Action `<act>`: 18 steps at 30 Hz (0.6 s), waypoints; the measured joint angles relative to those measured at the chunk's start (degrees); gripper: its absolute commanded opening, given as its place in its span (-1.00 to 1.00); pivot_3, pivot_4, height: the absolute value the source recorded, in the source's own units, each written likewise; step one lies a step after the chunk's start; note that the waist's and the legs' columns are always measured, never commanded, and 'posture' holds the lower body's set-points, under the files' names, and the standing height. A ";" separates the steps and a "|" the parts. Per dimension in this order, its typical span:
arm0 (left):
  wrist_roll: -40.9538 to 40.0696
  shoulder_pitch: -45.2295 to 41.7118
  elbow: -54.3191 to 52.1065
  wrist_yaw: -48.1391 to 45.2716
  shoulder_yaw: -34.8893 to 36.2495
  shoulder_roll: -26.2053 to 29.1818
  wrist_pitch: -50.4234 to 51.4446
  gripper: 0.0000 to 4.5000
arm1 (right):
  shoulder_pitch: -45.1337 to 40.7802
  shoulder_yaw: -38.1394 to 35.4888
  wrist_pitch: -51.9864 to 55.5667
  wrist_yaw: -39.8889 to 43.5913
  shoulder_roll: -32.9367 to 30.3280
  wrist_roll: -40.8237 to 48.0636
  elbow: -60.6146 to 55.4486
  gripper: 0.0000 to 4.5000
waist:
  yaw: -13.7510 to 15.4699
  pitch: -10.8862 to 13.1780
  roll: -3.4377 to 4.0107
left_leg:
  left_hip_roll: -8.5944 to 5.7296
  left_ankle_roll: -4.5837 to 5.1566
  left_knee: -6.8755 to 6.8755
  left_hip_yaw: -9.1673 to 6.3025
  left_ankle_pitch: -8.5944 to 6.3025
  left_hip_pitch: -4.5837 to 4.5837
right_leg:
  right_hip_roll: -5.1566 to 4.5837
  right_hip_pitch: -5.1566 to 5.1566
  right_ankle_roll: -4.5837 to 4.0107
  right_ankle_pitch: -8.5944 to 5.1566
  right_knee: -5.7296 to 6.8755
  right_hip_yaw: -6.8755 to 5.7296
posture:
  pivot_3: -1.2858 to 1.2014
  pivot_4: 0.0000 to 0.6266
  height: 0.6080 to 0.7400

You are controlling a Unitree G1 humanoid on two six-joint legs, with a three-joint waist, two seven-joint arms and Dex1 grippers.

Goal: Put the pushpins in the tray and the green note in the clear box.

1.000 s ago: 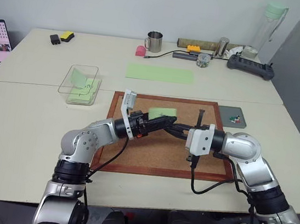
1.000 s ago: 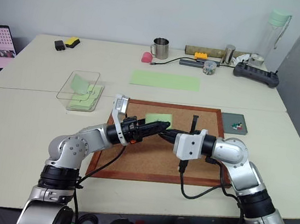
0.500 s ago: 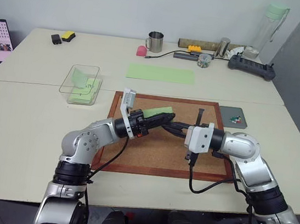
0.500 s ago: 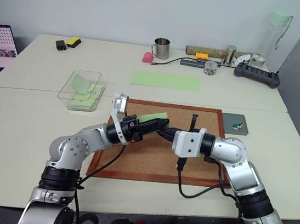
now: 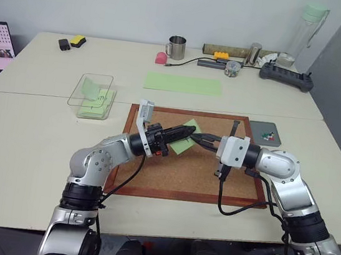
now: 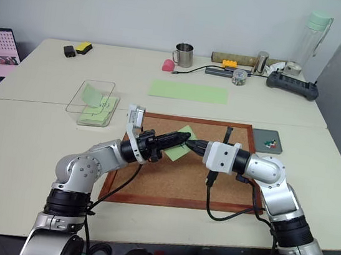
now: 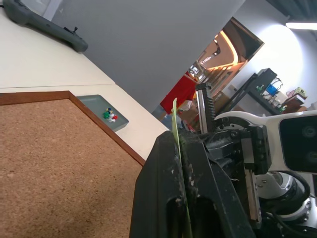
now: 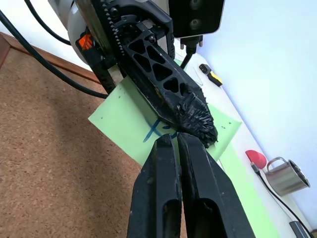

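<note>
Above the wood-framed corkboard (image 5: 184,167), we find the light green square sticky note (image 5: 184,143) clamped by both the left end effector (image 5: 190,131) and right end effector (image 5: 195,137), fingers closed on it.

Cream tabletop (image 5: 24,140), two slabs w/ seam across the middle. Near me, centre: large wood-framed corkboard (image 5: 183,173) flat on it. Just off the board's right far corner: small flat dark grey square tray (image 5: 264,128). Left of the board: small clear plastic box (image 5: 90,95). Mid-table past the seam: long pale green paper strip (image 5: 182,84). Far edge, centre to right: steel mug (image 5: 176,48), pink blob (image 5: 161,57), small jar (image 5: 231,68), dark power strip (image 5: 285,75), tall clear bottle w/ green cap (image 5: 304,33). Far left corner: yellow and black item (image 5: 70,41).
</note>
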 measured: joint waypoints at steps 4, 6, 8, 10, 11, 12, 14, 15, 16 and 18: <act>4.05 -0.45 1.97 0.94 -1.79 0.23 -3.05 -0.99 | -0.02 -0.22 0.63 -0.35 0.12 0.09 -0.66 -1.00 | 0.01 0.00 0.00 | 0.00 0.00 0.00 0.00 0.00 0.00 | 0.00 0.00 0.00 0.00 0.00 -0.01 | 0.03 -0.52 1.00; 7.09 -1.28 4.80 2.56 -2.19 -0.12 -6.01 -0.99 | -0.03 -0.39 1.08 -0.64 0.14 0.40 -1.23 -1.00 | 0.08 0.00 0.00 | -0.01 0.00 0.00 0.00 0.00 0.00 | 0.00 0.00 0.00 0.00 0.00 -0.01 | 0.03 -0.52 1.00; 9.25 -2.25 7.79 3.89 -1.75 0.10 -8.01 -0.99 | -0.03 -1.40 1.76 -1.37 0.09 0.81 -2.21 -1.00 | 0.09 0.00 0.00 | -0.01 0.00 0.00 -0.01 0.00 0.00 | 0.00 0.00 0.00 0.00 0.00 -0.01 | 0.03 -0.52 1.00; 9.55 -2.65 8.57 3.74 -1.60 0.09 -8.83 -0.99 | -0.02 -2.41 2.32 -1.90 0.06 1.69 -3.06 -1.00 | 0.19 0.00 0.00 | 0.00 0.00 -0.01 -0.01 0.00 -0.02 | 0.00 0.00 -0.01 0.01 -0.02 -0.01 | 0.03 -0.52 1.00; 9.55 -2.80 8.55 3.60 -1.60 0.00 -8.98 -0.99 | 0.00 -2.83 2.79 -2.11 0.07 2.06 -3.30 -1.00 | 0.25 0.00 0.00 | 0.00 0.00 -0.01 -0.01 0.00 -0.03 | 0.00 0.00 -0.02 0.01 -0.03 -0.01 | 0.03 -0.52 1.00; 9.55 -2.88 8.42 3.46 -1.70 -0.03 -8.99 -0.99 | 0.16 -3.28 3.71 -2.73 0.12 2.45 -3.63 -1.00 | 0.30 0.00 0.00 | 0.00 0.00 -0.01 -0.01 0.00 -0.04 | 0.00 0.00 -0.03 0.02 -0.04 -0.01 | 0.03 -0.52 1.00; 9.55 -2.87 7.81 3.33 -2.13 -0.10 -8.97 -0.99 | 0.62 -4.38 5.33 -3.81 0.25 3.28 -3.92 -1.00 | 0.39 0.00 0.00 | -0.01 0.00 -0.01 -0.01 0.00 -0.06 | -0.01 0.00 -0.04 0.02 -0.04 -0.02 | 0.03 -0.52 1.00; 9.68 -2.80 6.54 2.85 -2.88 0.00 -8.95 -0.99 | 1.28 -6.43 7.79 -5.33 1.29 5.22 -4.09 -1.00 | 0.41 0.01 -0.01 | 0.00 0.00 0.00 -0.06 0.00 -0.10 | -0.02 0.00 -0.04 0.03 -0.05 -0.03 | 0.03 -0.52 1.00; 9.77 -2.80 5.14 2.18 -3.78 0.04 -8.96 -0.99 | 1.83 -8.44 10.32 -6.89 2.27 7.02 -4.06 -1.00 | 0.44 0.01 -0.01 | 0.00 0.00 0.00 -0.06 0.00 -0.10 | -0.02 0.00 -0.05 0.03 -0.05 -0.02 | 0.03 -0.52 1.00; 10.33 -2.82 1.19 0.47 -6.43 0.51 -9.33 -0.99 | 2.23 -12.75 16.10 -10.70 3.38 10.28 -2.27 -1.00 | 0.47 0.01 -0.01 | -0.01 0.00 0.02 -0.06 0.00 -0.12 | -0.03 0.00 -0.05 0.03 -0.04 -0.01 | 0.03 -0.52 1.00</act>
